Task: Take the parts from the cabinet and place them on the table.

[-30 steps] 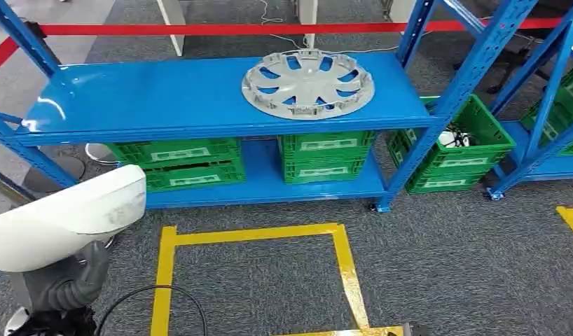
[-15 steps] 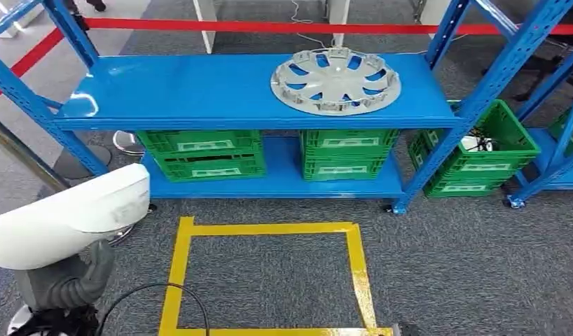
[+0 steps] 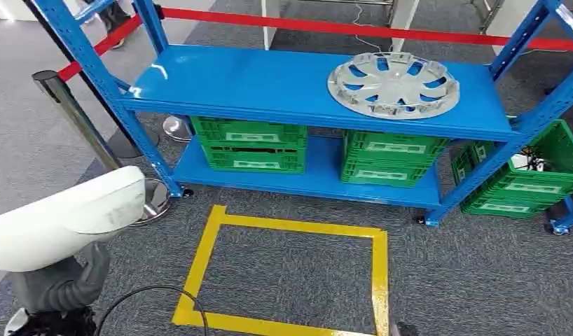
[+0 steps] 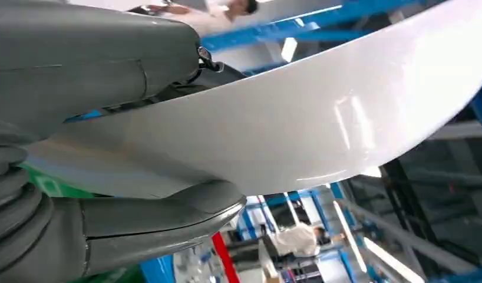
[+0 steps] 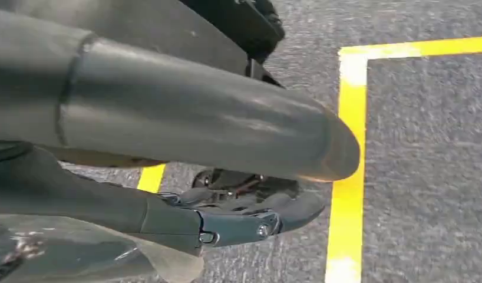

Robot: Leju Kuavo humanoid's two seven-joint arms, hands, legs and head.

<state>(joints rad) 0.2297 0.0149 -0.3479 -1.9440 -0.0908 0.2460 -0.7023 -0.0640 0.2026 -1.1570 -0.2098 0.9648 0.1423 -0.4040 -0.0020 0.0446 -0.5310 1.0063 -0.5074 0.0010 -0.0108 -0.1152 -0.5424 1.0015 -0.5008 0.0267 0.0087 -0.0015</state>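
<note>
white part (image 3: pixel 63 217), silver hubcap (image 3: pixel 394 84), blue shelf (image 3: pixel 270 84), possibly green crates (image 3: pixel 252 143).

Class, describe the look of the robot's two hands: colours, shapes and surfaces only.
The left hand has a grey ribbed cover, a thick smooth grey thumb and darker parts behind. The right hand shows a fat rounded grey thumb and dark fingers fixed with small silver screws.

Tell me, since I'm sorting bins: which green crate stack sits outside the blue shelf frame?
The green crate stack at far right: it stands on the carpet beyond the rack's right upright and holds white items, while the other two stacks sit on the lower shelf.
</note>
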